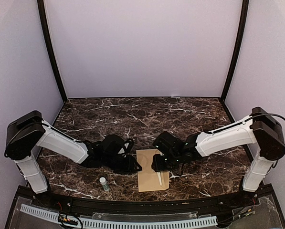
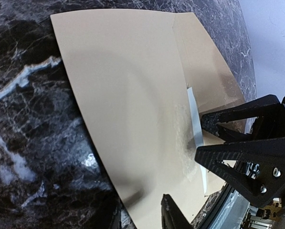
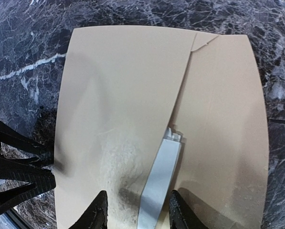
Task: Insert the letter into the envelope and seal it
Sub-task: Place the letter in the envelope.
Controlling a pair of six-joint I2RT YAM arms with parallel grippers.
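Envelope (image 1: 147,174) count is one, lying flat on the marble table (image 1: 109,114) near its front edge, with one white strip (image 3: 161,171) peeking from under its flap; your right gripper (image 3: 138,200) straddles that strip, fingers wide apart, and your left gripper (image 2: 141,210), fingers also parted, hovers at the envelope's edge, gripping nothing.

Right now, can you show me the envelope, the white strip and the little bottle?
envelope (image 3: 114,88), right wrist view, on its broad face.
white strip (image 3: 160,176), right wrist view, its middle.
bottle (image 1: 104,184), top view, its body.
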